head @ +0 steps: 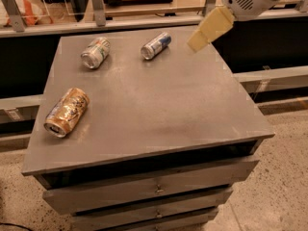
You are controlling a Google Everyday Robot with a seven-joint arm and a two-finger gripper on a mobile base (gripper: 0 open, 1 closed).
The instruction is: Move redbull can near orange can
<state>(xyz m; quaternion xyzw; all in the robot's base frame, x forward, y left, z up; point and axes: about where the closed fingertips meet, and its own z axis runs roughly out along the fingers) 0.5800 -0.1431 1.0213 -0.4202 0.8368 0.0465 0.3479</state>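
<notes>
The redbull can [156,45], slim and blue-and-silver, lies on its side at the far middle of the grey cabinet top [159,105]. The orange can [67,111], wide and golden, lies on its side near the left edge, closer to the front. My gripper [208,29] comes in from the upper right and hangs above the far right part of the top, to the right of the redbull can and apart from it. It holds nothing that I can see.
A silver-white can with green markings [95,52] lies on its side at the far left. Drawers [154,189] run below the top's front edge. A rail with metal posts [96,6] stands behind the cabinet. Speckled floor lies to the right.
</notes>
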